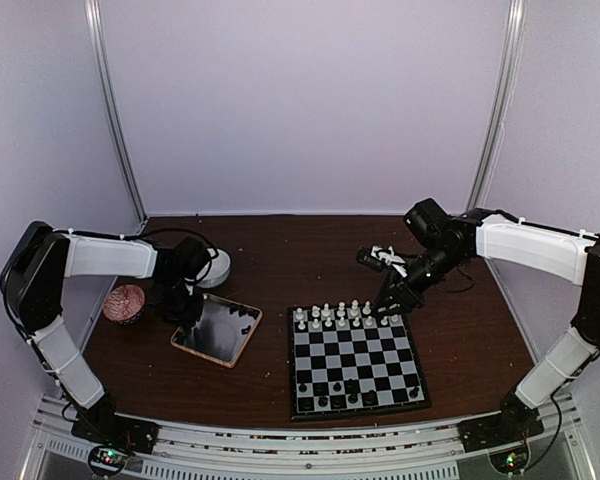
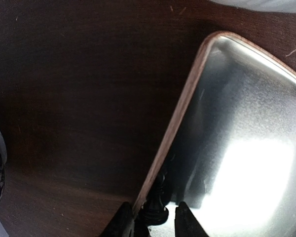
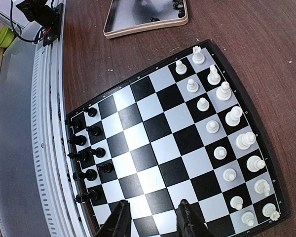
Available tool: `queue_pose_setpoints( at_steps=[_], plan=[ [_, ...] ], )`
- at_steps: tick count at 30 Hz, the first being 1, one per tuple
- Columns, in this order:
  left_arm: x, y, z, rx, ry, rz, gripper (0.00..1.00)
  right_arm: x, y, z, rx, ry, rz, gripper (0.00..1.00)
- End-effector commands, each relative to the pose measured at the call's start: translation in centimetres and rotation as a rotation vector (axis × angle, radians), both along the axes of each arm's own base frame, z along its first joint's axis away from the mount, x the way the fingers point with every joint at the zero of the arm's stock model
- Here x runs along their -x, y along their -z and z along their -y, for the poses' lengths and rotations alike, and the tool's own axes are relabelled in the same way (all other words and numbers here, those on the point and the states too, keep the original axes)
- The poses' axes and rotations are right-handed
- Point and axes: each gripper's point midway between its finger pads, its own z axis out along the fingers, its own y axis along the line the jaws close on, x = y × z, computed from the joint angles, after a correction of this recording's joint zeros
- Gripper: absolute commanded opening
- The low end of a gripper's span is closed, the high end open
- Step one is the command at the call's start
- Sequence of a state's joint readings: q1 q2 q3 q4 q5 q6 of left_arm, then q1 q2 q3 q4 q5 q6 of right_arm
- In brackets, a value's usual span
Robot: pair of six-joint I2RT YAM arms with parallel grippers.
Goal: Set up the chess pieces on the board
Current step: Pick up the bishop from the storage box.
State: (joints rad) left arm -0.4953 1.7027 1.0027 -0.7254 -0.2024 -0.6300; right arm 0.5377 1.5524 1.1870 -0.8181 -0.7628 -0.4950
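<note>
Left wrist view: the left gripper [image 2: 154,217] has its fingers either side of a black chess piece [image 2: 155,200] standing just inside the tray [image 2: 187,89] rim; whether they already pinch it, I cannot tell. It seems best to grip squarely and lift straight up, clear of the rim. Farther off, the board [image 3: 153,158] has gaps on its black side. The right gripper [image 3: 153,222] hovers over it, spread and empty.

One board [image 3: 187,139], one tray [image 3: 133,12]. Right of the right gripper [image 3: 153,222], white chess pieces [image 3: 233,116]: sixteen, two rows of eight! To its left, black chess pieces [image 3: 93,131]: about nine, bunched, hard to count. One black piece [image 2: 154,210] sits inside the left gripper [image 2: 155,223]. Several more in the tray, too dark to number.
</note>
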Motion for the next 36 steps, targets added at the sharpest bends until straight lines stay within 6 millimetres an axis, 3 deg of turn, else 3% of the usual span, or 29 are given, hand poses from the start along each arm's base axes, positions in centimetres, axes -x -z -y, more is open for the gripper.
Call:
queue_pose_setpoints(
  at_steps=[1, 19, 36],
  plan=[
    [-0.6, -0.7, 0.2, -0.008, -0.003, 0.036, 0.30, -0.4, -0.6, -0.1, -0.015, -0.004, 0.008, 0.33],
    [-0.7, -2.8, 0.4, -0.054, 0.011, 0.084, 0.27, -0.3, -0.6, -0.2, -0.015, -0.008, 0.003, 0.33],
    [-0.5, -0.5, 1.2, -0.029, 0.029, 0.028, 0.24, -0.3, -0.7, -0.1, -0.016, -0.009, 0.004, 0.33]
  ],
)
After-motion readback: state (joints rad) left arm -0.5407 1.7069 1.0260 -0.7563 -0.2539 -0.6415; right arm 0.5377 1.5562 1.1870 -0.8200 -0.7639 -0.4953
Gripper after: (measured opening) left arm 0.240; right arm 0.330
